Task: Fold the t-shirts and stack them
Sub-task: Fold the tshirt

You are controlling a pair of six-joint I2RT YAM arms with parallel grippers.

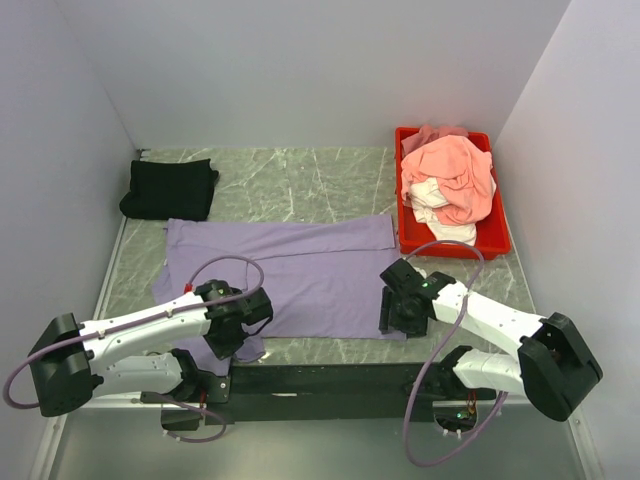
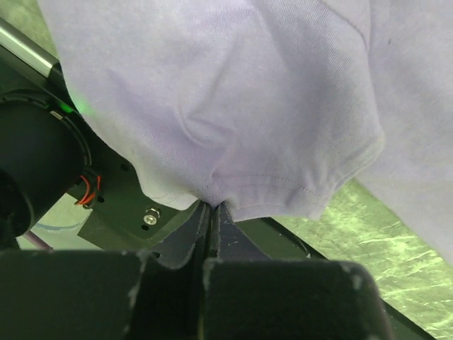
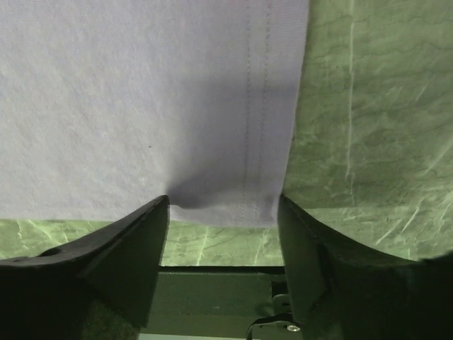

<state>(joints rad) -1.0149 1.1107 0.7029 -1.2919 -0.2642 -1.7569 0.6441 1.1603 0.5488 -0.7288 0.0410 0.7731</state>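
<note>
We see the green marble table (image 1: 300, 180) with the lavender t-shirt (image 1: 300, 270) spread flat across it. A red tray (image 1: 500, 245) at far right holds the salmon-pink shirt (image 1: 455, 170) and the white shirt (image 1: 430, 200). The folded black shirt (image 1: 170, 188) lies far left. Our left gripper (image 2: 212, 205) pinches the lavender hem, and our right gripper (image 3: 224, 205) straddles its near right corner, jaws apart.

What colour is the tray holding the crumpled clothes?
Red tray; the top external view shows it best.
</note>
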